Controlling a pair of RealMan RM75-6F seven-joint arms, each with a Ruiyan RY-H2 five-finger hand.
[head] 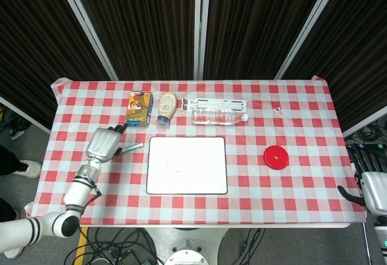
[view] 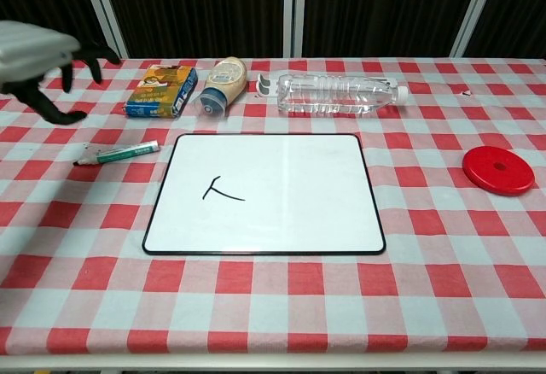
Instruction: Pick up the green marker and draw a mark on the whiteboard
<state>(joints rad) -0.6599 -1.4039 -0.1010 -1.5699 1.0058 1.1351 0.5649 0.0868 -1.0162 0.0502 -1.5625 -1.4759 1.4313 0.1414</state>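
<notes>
The green marker (view: 118,153) lies on the checked cloth just left of the whiteboard (view: 273,220), also seen as the green marker (head: 129,149) in the head view. The whiteboard (head: 187,174) bears a small black T-shaped mark (view: 221,190). My left hand (view: 38,58) hovers above and left of the marker, fingers spread, holding nothing; the head view shows the left hand (head: 103,143) beside the marker. My right hand (head: 373,180) hangs off the table's right edge, fingers apart and empty.
Along the back stand a snack box (view: 159,90), a squeeze bottle (view: 222,82) lying down, a clear water bottle (view: 337,94) on its side and a white rack (head: 214,103). A red disc (view: 498,170) sits at the right.
</notes>
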